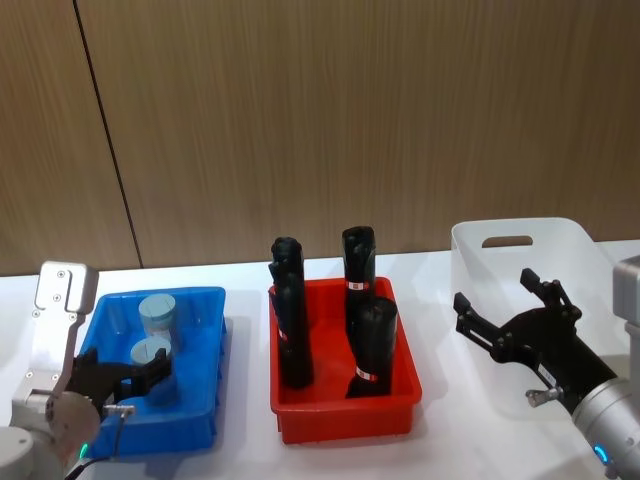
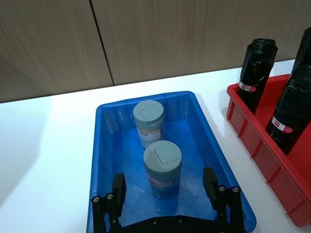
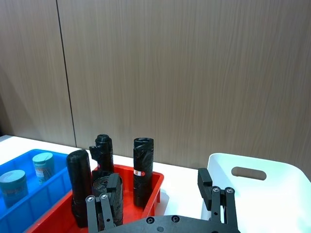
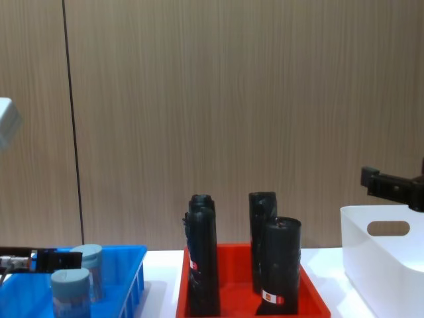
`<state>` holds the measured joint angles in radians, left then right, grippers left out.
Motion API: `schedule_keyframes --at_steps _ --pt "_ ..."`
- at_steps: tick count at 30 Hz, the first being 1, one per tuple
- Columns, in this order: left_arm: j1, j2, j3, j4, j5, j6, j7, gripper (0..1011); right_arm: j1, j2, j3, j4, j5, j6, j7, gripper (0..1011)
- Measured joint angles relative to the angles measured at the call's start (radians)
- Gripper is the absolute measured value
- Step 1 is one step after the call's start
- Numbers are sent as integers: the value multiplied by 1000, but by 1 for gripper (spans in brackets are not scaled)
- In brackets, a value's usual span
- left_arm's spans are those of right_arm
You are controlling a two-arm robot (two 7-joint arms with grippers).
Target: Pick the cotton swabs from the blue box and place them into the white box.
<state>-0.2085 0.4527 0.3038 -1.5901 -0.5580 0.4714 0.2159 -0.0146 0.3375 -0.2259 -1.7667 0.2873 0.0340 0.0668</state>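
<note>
Standing upright in the blue box [image 2: 204,121], left of the red tray [image 1: 345,415], are your two cotton swabs [image 2: 163,167]. Your left gripper [image 2: 164,178] has its fingers [image 2: 210,180] spread wide around the nearer jar, not touching it. Right of the tray, your right gripper [image 1: 495,290] gapes empty by the white box [image 1: 560,235].

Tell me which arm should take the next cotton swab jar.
Left. The left gripper hangs open over the blue box, just before the nearer cotton swab jar. The right gripper is open by the white box, beyond the red tray.
</note>
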Motion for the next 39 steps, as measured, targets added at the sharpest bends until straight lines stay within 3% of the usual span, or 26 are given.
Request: schedule_keyframes --at_steps 19,39 --pt "-90 -50 -10 160 4 -17 -75 1004 0 0 0 0 0 0 0 1002" --pt "-185 -101 -1 331 54 -22 -168 1004 0 0 0 0 0 0 0 1002"
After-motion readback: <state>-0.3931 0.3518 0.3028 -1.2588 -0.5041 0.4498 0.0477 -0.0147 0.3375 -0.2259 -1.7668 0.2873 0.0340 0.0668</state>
